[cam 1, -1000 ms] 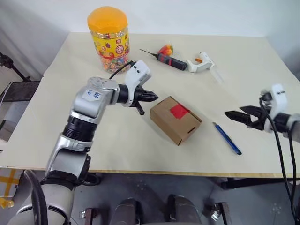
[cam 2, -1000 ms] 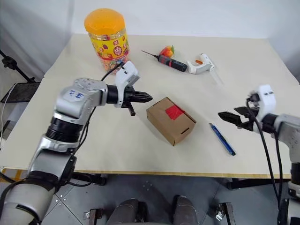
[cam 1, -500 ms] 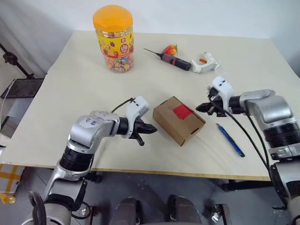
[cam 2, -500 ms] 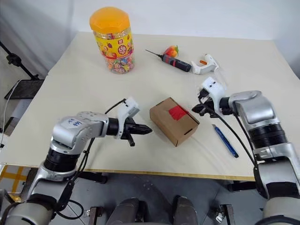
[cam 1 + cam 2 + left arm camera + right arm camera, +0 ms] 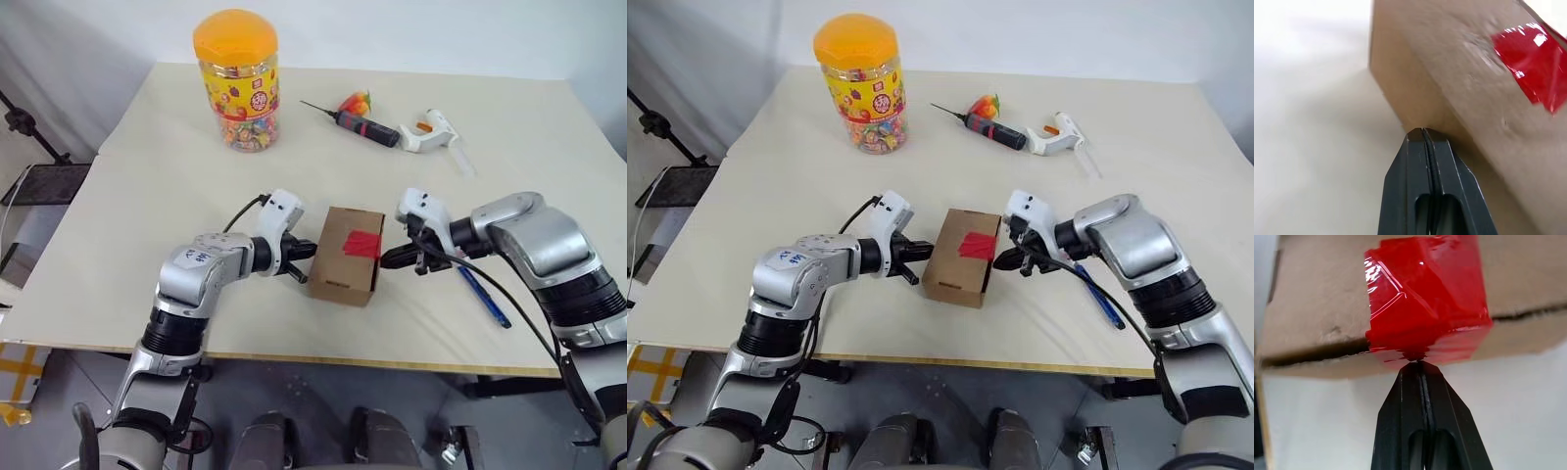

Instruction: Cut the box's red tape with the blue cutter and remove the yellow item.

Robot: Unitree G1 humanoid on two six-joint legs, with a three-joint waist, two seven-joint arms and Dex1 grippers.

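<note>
Both pincers now squeezing the box from either side

Left pincer and right pincer, both pressed together and pinching nothing, have swung in since a second ago and nudged the box square, red tape on top, uncut. Looks like lining it up. The blue cutter lies untouched on the worktop under the right arm. Candy jar, black-and-red tool and white glue gun sit far back, nothing blocking.
</note>
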